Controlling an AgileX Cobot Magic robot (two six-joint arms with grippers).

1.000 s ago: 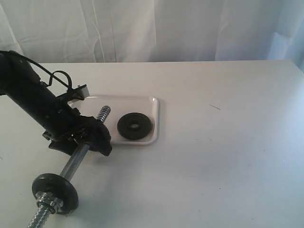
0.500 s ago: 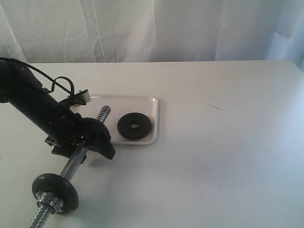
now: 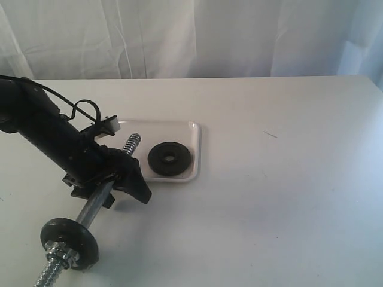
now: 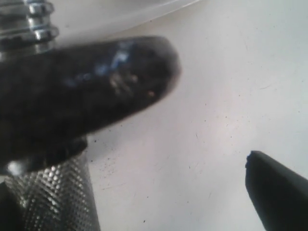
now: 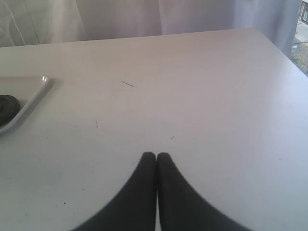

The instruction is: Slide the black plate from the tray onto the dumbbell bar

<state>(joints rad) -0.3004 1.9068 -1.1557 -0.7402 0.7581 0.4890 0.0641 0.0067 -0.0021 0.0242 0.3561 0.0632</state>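
Observation:
The black plate (image 3: 170, 158) lies flat in the white tray (image 3: 192, 130); its edge (image 5: 5, 107) and the tray's rim (image 5: 34, 95) also show in the right wrist view. The dumbbell bar (image 3: 96, 204) lies slanted on the table, its threaded end (image 3: 130, 143) over the tray. My left gripper (image 3: 122, 186) straddles the bar's knurled middle (image 4: 53, 192) and is open: a black plate on the bar crosses it, and one finger (image 4: 276, 192) stands far off. My right gripper (image 5: 156, 157) is shut and empty over bare table, out of the exterior view.
Another black disc (image 3: 69, 235) sits on the bar's near end, held by silver nuts (image 3: 60, 258). White curtains hang behind the table. The table's right edge (image 5: 288, 57) runs far from the right gripper.
The left arm has shifted slightly right. Bar, plate and tray have not moved.

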